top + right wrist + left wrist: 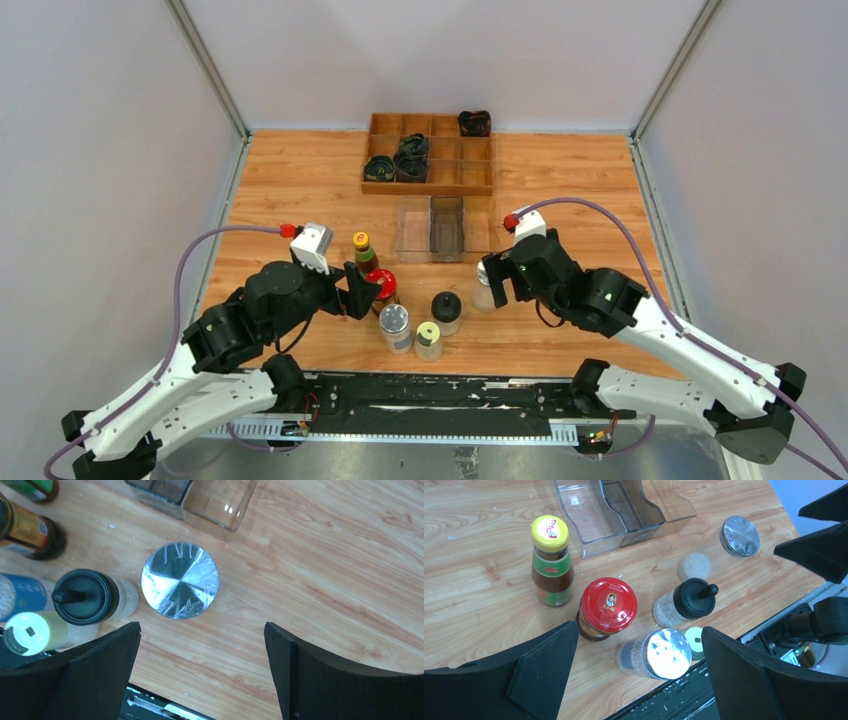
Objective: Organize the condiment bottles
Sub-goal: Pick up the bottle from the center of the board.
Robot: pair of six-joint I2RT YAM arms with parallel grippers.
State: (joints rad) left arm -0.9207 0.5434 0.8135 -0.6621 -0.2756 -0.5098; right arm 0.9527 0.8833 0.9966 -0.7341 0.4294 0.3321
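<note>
Six condiment bottles stand in a loose cluster near the table's front. A yellow-capped sauce bottle is farthest back, with a red-lidded jar beside it. Closer in are a silver-capped jar, a pale-yellow-capped bottle and a black-domed shaker. Another silver-capped jar stands apart to the right. My left gripper hangs open over the red jar and the near silver jar. My right gripper is open just short of the lone silver jar, holding nothing.
A clear plastic tray with dividers sits just behind the bottles. Farther back is a wooden compartment box holding dark coiled bundles. A black rail runs along the front edge.
</note>
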